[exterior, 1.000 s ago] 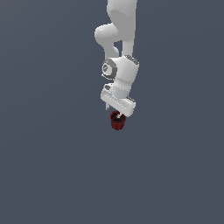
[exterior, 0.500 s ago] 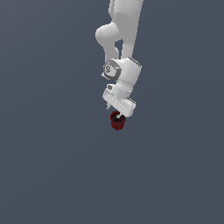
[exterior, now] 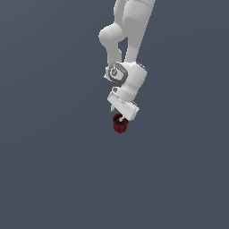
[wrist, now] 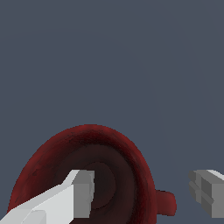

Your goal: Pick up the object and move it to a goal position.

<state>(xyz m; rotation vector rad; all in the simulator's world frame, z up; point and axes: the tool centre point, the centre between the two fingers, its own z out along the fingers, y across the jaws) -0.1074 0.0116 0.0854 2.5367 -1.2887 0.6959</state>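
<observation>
The object is a small dark red ribbed pot (exterior: 120, 125) standing on the grey floor, right under the white arm. In the wrist view the pot (wrist: 52, 162) fills the lower part, with its dark hollow open to the camera. My gripper (exterior: 120, 117) is low over the pot's rim. In the wrist view my gripper (wrist: 142, 192) is open. One fingertip (wrist: 83, 192) is inside the hollow and the other fingertip (wrist: 205, 192) is outside the rim. The pot's wall stands between them, with a gap on each side.
Plain grey floor (exterior: 53, 170) lies all around the pot. No other objects or edges show in either view.
The wrist has shifted slightly down and toward the exterior view's right, bringing the hand closer onto the pot. The pot has stayed in place.
</observation>
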